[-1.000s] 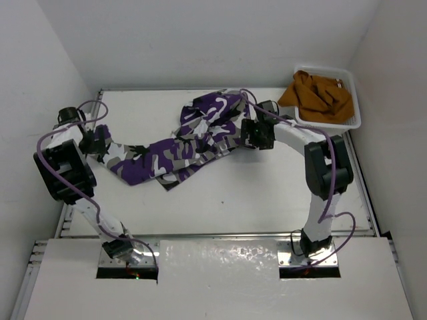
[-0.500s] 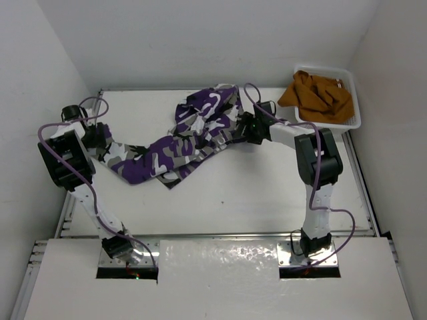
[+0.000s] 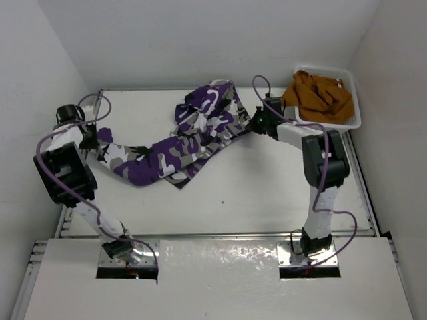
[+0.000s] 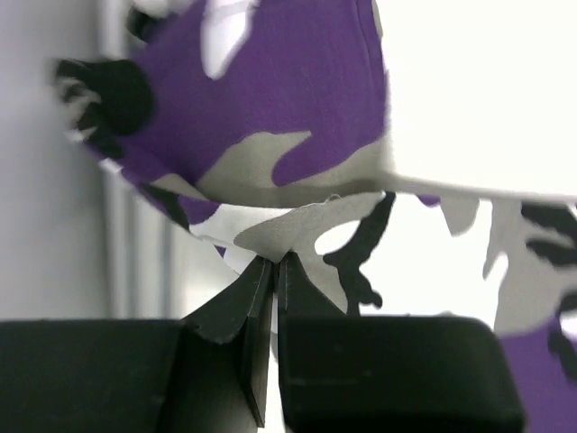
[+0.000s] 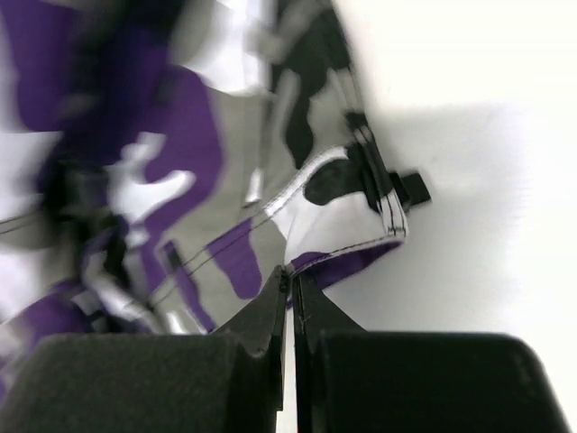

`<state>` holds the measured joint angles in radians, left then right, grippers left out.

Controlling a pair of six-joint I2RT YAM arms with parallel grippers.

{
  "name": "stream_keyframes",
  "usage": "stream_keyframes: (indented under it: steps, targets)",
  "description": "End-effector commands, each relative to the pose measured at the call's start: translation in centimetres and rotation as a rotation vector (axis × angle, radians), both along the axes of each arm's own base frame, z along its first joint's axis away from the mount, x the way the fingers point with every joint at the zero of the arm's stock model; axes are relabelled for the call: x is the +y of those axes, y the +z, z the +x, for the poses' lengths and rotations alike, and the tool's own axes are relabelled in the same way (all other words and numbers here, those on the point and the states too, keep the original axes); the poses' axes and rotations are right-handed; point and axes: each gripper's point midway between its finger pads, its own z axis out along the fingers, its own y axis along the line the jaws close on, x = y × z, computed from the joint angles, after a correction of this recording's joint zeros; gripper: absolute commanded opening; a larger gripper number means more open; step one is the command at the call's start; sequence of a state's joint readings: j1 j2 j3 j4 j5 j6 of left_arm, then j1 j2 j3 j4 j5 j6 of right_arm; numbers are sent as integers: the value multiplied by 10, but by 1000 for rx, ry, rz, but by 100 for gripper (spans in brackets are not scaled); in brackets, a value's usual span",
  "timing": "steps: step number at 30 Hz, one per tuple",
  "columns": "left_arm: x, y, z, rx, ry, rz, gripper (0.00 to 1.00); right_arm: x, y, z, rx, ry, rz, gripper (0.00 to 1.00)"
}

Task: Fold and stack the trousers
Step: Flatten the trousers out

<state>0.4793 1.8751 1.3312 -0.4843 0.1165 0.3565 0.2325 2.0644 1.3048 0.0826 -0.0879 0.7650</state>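
The camouflage trousers (image 3: 180, 141) lie rumpled across the white table, running from the left edge up to the back middle. At their left end my left gripper (image 3: 91, 139) is shut on a corner of the cloth. In the left wrist view its tips (image 4: 273, 262) pinch a white-and-grey edge of the trousers (image 4: 270, 108), which hangs slightly lifted. My right gripper (image 3: 254, 123) is shut on the right end of the trousers. Its tips (image 5: 290, 276) in the right wrist view clamp a stitched hem of the trousers (image 5: 189, 171) near a black tab.
A white basket (image 3: 354, 123) at the back right corner holds a crumpled orange-brown garment (image 3: 319, 95). White walls close in the table on the left, back and right. Both arm bases stand at the near edge.
Both grippers went from open to shut on the trousers. The right gripper moved back, drawing its end of the cloth along; the left gripper stayed near the left edge.
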Motion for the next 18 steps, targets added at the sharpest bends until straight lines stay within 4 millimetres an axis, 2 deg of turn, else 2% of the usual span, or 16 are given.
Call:
stream_keyframes:
  steps: [1, 2, 3, 4, 5, 6, 7, 8, 10, 11, 13, 14, 15, 16, 17, 18]
  targets:
    - [1, 107, 3, -208, -97, 165, 0, -32, 120, 8, -302, -2, -123, 0]
    - [-3, 126, -5, -225, -121, 183, 0, -38, 116, -3, -297, 5, -144, 0]
    - [-6, 135, -9, -231, -140, 189, 0, -45, 145, -12, -353, -10, -140, 0]
    - [-10, 144, -12, -241, -151, 188, 0, -50, 154, -19, -371, -15, -143, 0]
    - [-19, 162, -17, -254, -172, 168, 0, -55, 152, -30, -371, -7, -163, 0]
    - [-23, 171, -20, -257, -180, 155, 0, -64, 161, -35, -392, -24, -184, 0]
    - [-28, 182, -19, -272, -191, 141, 0, -70, 188, -44, -445, -37, -194, 0]
    - [-35, 208, -19, -312, -212, 127, 0, -75, 195, -51, -452, -21, -237, 0]
    - [-43, 240, -21, -361, -230, 123, 0, -84, 230, -64, -505, -20, -289, 0]
    - [-49, 278, -18, -441, -256, 148, 0, -87, 249, -67, -544, 1, -334, 0]
    - [-57, 310, -20, -503, -289, 158, 0, -87, 265, -72, -562, 30, -365, 0]
    - [-68, 333, -24, -551, -327, 152, 0, -82, 266, -74, -526, 81, -367, 0]
    - [-73, 341, -26, -568, -342, 144, 0, -78, 260, -73, -495, 103, -355, 8]
    - [-85, 350, -29, -594, -379, 120, 0, -63, 235, -73, -415, 157, -293, 19]
    - [-90, 353, -31, -602, -391, 104, 0, -54, 221, -73, -378, 174, -261, 31]
    - [-95, 355, -33, -608, -404, 88, 0, -49, 206, -72, -338, 175, -238, 55]
